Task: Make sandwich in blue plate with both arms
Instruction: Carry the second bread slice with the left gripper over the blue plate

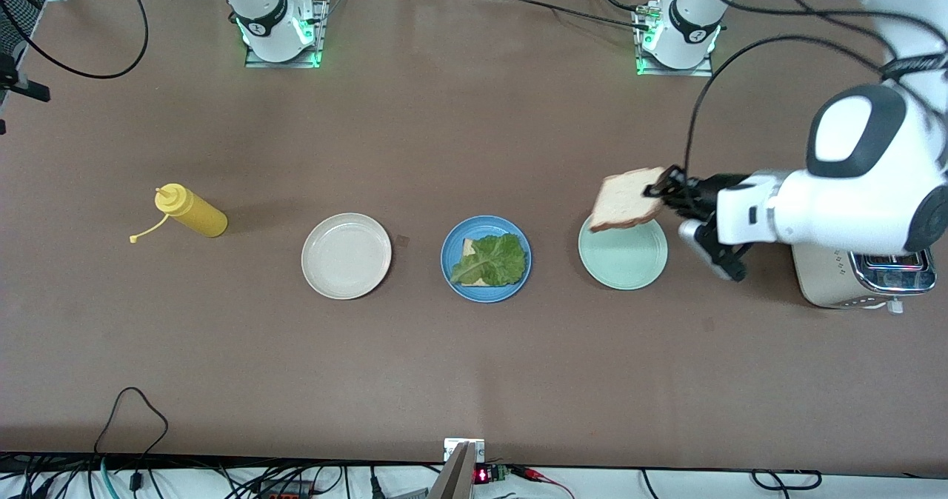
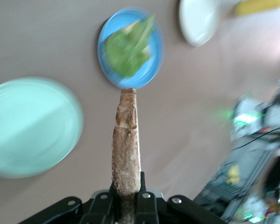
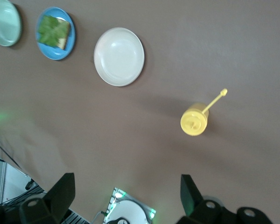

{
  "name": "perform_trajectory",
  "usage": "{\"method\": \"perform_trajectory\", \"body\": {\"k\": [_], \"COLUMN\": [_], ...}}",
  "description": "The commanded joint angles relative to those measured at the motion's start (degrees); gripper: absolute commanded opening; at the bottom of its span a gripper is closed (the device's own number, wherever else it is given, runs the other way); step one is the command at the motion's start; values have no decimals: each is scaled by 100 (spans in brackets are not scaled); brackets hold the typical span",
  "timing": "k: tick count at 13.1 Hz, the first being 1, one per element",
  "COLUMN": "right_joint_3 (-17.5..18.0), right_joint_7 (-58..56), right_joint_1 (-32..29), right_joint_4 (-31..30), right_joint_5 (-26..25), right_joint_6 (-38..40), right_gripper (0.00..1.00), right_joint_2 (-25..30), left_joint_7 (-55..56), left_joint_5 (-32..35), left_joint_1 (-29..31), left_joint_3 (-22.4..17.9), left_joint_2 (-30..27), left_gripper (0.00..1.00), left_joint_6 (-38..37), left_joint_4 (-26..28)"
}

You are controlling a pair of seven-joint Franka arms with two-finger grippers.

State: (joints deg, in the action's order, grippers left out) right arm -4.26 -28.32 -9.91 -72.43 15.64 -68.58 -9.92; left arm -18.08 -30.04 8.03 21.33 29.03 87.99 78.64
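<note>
Brown toast slice (image 1: 628, 199) clamped in left claw (image 1: 661, 186).

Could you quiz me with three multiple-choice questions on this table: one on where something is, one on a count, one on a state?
1. What is the held slice of light-brown toast bread over?
A. round blue plastic plate
B. round pale mint-green plate
C. yellow squeeze bottle

2. How many plates are on the table?
A. two
B. three
C. four

3. How is the left gripper?
A. shut on the bread
B. open and empty
C. holding lettuce

Answers: B, the slice hangs over the mint-green plate. B, cream plate, blue plate and mint-green. A, its fingers pinch the slice's edge.
</note>
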Motion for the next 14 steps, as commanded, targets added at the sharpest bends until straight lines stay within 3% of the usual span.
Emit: {"method": "perform_trajectory", "body": {"k": [1,3,6,8,11,14], "right_joint_3": [-40,-40,-23,-5,-5,21], "right_joint_7": [781,1125,1889,1900,1900,2136], "right_joint_1": [497,822,1184,1193,1149,1210], "right_joint_4": [-236,-428,-1393,-1519,-1677,-2097], "right_joint_5": [-499,-938,-1291,-1344,-1344,-1730], "right_joint_6": [-50,-146,-760,-841,-1113,-1823], "right_gripper": [100,100,100,100,100,100], "right_joint_2": [183,244,814,852,860,843], "left_joint_7": [-63,-518,-1493,-1934,-2042,-2610], "left_joint_5": [-1236,-1767,-2740,-3260,-3420,-4079], "left_joint_1": [-56,-388,-828,-908,-978,-1189], "left_joint_3": [3,3,3,3,11,-6], "left_joint_2": [444,708,1033,1270,1569,2105], "left_gripper": [1,0,0,0,0,0], "left_joint_6": [708,1444,2800,3056,3057,3110], "left_joint_4": [133,327,810,881,925,934]}}
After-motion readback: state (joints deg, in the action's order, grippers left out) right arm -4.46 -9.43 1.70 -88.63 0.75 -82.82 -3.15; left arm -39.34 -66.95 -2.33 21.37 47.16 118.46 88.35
